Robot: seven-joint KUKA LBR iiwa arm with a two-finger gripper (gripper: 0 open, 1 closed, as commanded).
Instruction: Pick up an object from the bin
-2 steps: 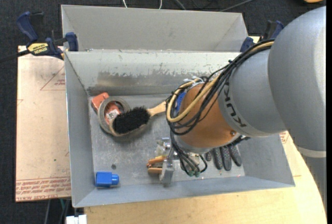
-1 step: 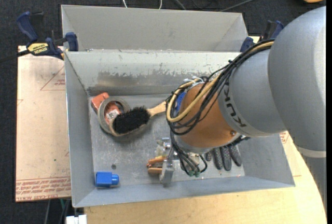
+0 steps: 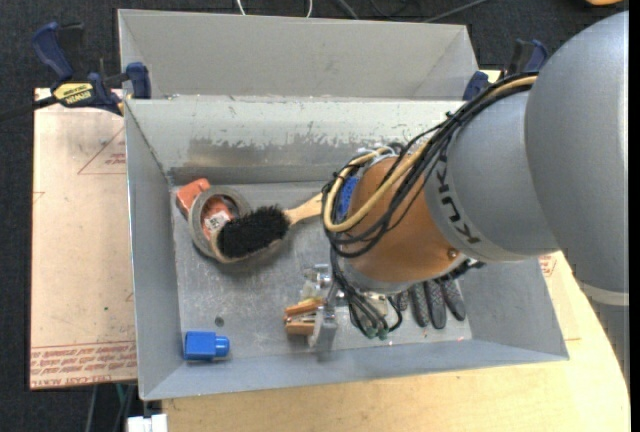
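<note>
Set above the grey metal bin [image 3: 150, 250], looking down and somewhat from one side. Close enough to take in all four walls plus a margin of surroundings. Reached from the right by the arm [image 3: 560, 150], large and nearer the lens.

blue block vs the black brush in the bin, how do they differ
The blue block is small, boxy and plain; the brush is longer, with black bristles and a pale wooden handle. The blue block lies alone in the near left corner of the bin; the brush lies further back, across a roll of grey tape.
</note>
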